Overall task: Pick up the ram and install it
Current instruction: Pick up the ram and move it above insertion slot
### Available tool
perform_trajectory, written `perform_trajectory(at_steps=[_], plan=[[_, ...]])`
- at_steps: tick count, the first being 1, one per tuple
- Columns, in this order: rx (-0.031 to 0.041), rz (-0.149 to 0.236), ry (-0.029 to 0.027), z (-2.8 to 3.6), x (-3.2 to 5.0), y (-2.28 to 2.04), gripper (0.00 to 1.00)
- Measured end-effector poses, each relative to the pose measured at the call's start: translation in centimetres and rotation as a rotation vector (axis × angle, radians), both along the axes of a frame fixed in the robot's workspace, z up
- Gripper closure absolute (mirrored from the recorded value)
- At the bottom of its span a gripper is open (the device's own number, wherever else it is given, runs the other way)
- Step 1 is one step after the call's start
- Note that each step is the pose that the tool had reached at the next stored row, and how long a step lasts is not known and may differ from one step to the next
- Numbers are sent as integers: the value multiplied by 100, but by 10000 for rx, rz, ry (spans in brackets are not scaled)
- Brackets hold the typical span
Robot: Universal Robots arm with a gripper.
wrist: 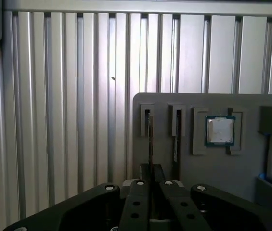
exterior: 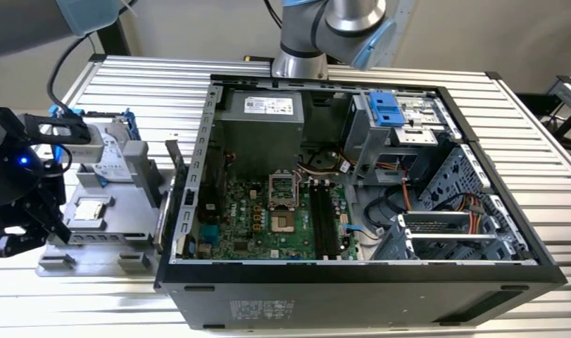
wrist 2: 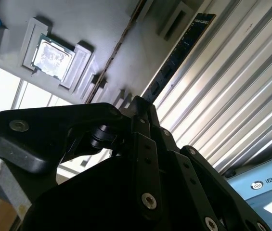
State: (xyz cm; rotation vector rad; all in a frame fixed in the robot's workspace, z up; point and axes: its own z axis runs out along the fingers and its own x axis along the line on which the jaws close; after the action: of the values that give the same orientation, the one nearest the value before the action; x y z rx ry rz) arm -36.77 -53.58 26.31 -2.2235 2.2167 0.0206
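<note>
Looks like the pick-up step, with gripper [wrist: 151, 169] closed tight on ram [wrist 2: 183, 49], already lifted out of its slot, above the tray; next seems to need a slow, steady carry to the computer's motherboard, no tipping or twisting.

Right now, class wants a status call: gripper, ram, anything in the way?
Gripper low over parts tray, at ram. Ram held clear of tray slot, not installed. Processor chip beside it, apart.

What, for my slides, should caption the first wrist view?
End effector holding the ram, lifted above a grey holder beside a processor chip.
</note>
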Motion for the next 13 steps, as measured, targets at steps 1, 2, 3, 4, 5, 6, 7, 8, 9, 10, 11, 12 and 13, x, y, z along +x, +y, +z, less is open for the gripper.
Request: perform_trajectory(at_steps=[1, 2, 3, 4, 5, 6, 7, 8, 9, 10, 11, 12, 13], plan=[[0, 0, 0, 6, 0, 0, 100], [-1, 0, 1, 12, 0, 0, 100], [0, 0, 0, 17, 0, 0, 100], [0, 0, -1, 22, 0, 0, 100], [0, 0, 0, 28, 0, 0, 100], [0, 0, 0, 33, 0, 0, 100], [1, 0, 0, 37, 0, 0, 100], [1, 0, -1, 41, 0, 0, 100], [1, 0, -1, 45, 0, 0, 100], [0, 0, 0, 50, 0, 0, 100], [0, 0, 0, 54, 0, 0, 100], [0, 0, 0, 58, 0, 0, 100], [0, 0, 1, 62, 0, 0, 100]])
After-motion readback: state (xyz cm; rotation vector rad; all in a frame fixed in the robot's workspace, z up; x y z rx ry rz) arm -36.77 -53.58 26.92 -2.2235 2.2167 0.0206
